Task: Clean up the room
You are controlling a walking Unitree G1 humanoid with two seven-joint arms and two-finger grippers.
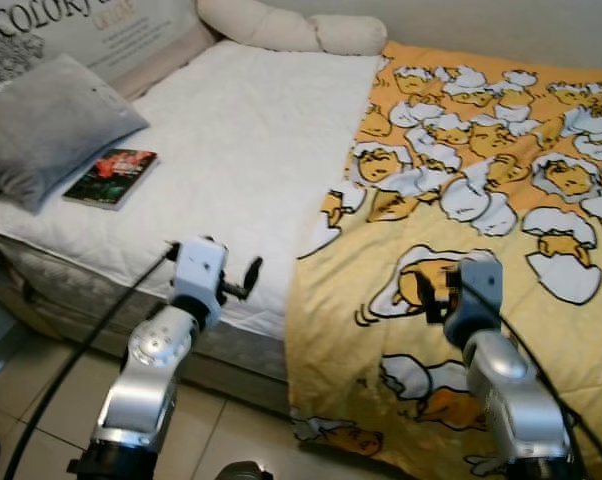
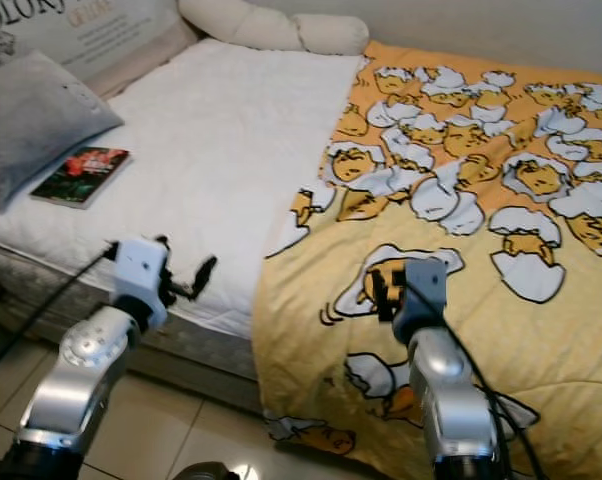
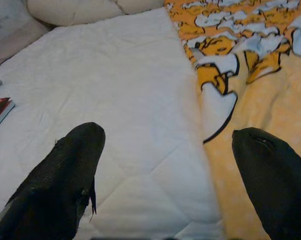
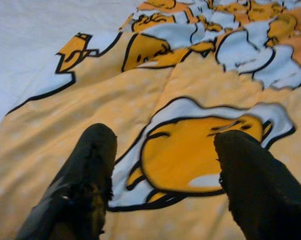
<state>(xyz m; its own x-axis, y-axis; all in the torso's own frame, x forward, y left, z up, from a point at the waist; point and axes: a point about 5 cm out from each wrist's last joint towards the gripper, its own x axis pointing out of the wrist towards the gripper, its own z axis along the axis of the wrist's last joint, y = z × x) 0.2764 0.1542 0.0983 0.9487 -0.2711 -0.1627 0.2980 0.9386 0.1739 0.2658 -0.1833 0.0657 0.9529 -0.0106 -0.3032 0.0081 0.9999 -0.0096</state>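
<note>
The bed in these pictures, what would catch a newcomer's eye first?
The yellow cartoon-egg blanket stands out first, covering the bed's right half and hanging over the near edge. Beside it lies the bare white mattress pad, with a book next to a grey pillow at its left edge. Both grippers are open: the left gripper over the white pad, the right gripper over the blanket.

The white mattress cover is quilted matt cloth. The yellow printed blanket looks soft, matt. The grey pillow seems velvety. The book has a glossy cover. Floor tiles shine.
</note>
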